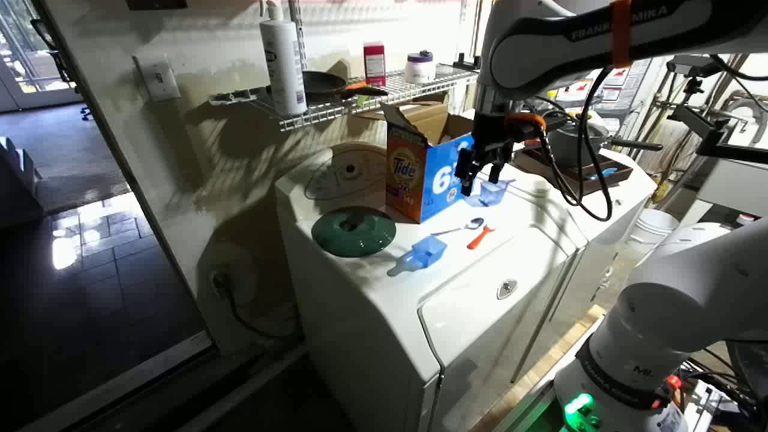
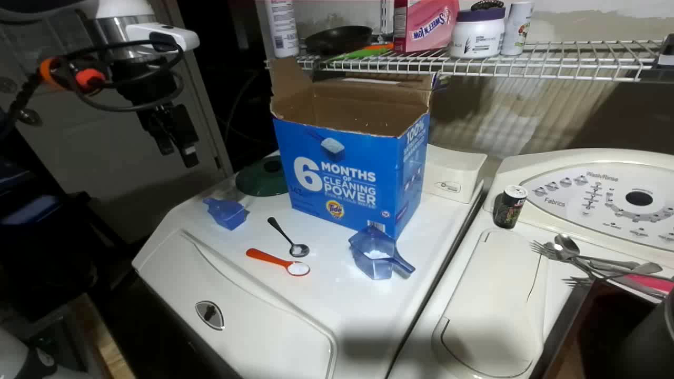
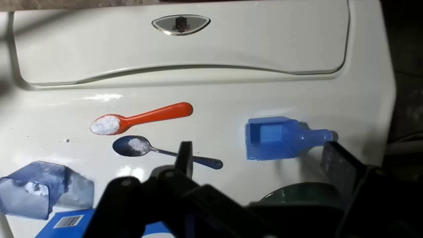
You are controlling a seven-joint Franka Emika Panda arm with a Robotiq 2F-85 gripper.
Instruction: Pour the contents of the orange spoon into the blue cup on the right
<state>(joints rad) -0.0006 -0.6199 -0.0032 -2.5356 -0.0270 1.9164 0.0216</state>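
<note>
The slim orange-red plastic spoon [image 3: 145, 117] lay on the glossy white appliance top [image 3: 218, 96], its bowl heaped with white powder [image 3: 105, 125]. The jaws stood spread and empty, well apart from it, so gripping, carrying and pouring all seemed left. The translucent blue plastic cup [image 2: 382, 267] held powder; whether it or the boxy blue plastic cup [image 3: 272, 142] was "right" I couldn't tell.

In the wrist view, two spoons: one orange spoon [image 3: 142, 118], one metal spoon [image 3: 158, 150]; two cups: one blue cup [image 3: 274, 138] at right, one blue cup [image 3: 53, 181] at lower left. In an exterior view: one cardboard box [image 2: 345, 179], one green dish [image 2: 260, 180], one dark can [image 2: 508, 210].
</note>
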